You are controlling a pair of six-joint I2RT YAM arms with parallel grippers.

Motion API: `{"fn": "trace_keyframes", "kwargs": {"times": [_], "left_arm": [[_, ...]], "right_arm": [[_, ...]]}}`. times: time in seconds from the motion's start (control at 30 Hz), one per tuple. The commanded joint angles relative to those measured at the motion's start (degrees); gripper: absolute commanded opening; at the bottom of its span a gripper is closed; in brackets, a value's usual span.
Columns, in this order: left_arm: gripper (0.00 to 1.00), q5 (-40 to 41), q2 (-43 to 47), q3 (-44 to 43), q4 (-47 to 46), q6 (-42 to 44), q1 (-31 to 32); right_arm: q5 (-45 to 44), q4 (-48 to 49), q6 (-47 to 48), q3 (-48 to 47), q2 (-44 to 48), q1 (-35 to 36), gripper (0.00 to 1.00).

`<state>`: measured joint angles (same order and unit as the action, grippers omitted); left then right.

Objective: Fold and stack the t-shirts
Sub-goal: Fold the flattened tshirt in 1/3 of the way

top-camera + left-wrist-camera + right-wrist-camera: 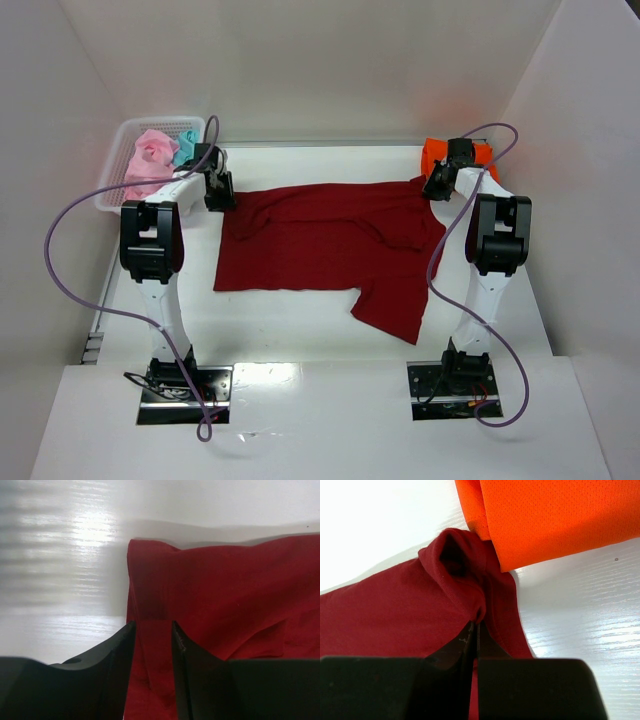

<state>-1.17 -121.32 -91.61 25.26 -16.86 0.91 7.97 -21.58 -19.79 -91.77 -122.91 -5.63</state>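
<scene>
The large dark red t-shirt (pixel 320 245) lies spread across the table, one sleeve trailing toward the front right. My left gripper (pixel 220 200) is at its far left corner. In the left wrist view its jaws stand open (pixel 152 625) astride the edge of the red cloth (pixel 225 595). My right gripper (pixel 437 190) is at the shirt's far right corner, shut (pixel 476 622) on a bunched fold of the red cloth (pixel 395 615). The orange t-shirt (pixel 432 155) lies folded just behind it, and its edge (pixel 545 520) touches that fold. Pink t-shirts (pixel 150 155) and a teal one (pixel 186 145) lie in the basket.
The white mesh basket (pixel 160 122) stands at the far left corner, close behind my left gripper. White walls enclose the table on the left, back and right. Purple cables loop from both arms.
</scene>
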Motion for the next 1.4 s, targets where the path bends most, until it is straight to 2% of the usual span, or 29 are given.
{"fn": "trace_keyframes", "kwargs": {"times": [0.0,0.13,0.33,0.53,0.57,0.7,0.8,0.83,1.03,1.37], "left_arm": [[0.42,-1.8,0.1,0.4,-1.4,-0.4,-0.3],[0.44,-1.8,-0.4,0.4,-1.4,-0.4,-0.3],[0.6,-1.8,-0.9,0.9,-1.4,-0.4,-0.3],[0.57,-3.2,-2.0,0.9,-2.0,-0.4,-0.3],[0.51,-3.2,-2.0,0.9,-2.0,-0.4,-0.3],[0.39,-3.8,-2.0,0.9,-2.5,0.2,-0.3],[0.33,-3.1,-2.0,0.9,-2.5,0.2,-0.3],[0.26,-2.6,-1.4,0.9,-2.5,0.2,-0.3],[0.02,-1.6,-0.3,0.9,-2.5,0.2,-0.3],[0.0,0.7,3.2,-1.6,-2.0,0.2,-0.8]], "right_arm": [[-0.3,1.8,0.9,-0.2,2.6,0.3,0.05],[-0.3,1.8,0.9,0.4,2.6,0.3,0.05],[-0.3,1.8,0.9,0.4,3.1,0.3,0.05],[-0.3,1.8,0.9,0.4,3.1,0.3,0.05],[-0.3,1.8,0.9,0.4,3.1,0.3,0.05],[-0.3,1.8,0.9,0.4,3.1,0.3,0.05],[-0.3,1.8,0.9,0.4,3.1,0.3,0.05],[-0.3,1.8,0.9,0.4,3.1,0.3,0.05],[-0.3,1.8,1.4,0.4,3.1,0.3,0.05],[-0.8,1.8,1.4,0.9,3.6,0.3,0.05]]}}
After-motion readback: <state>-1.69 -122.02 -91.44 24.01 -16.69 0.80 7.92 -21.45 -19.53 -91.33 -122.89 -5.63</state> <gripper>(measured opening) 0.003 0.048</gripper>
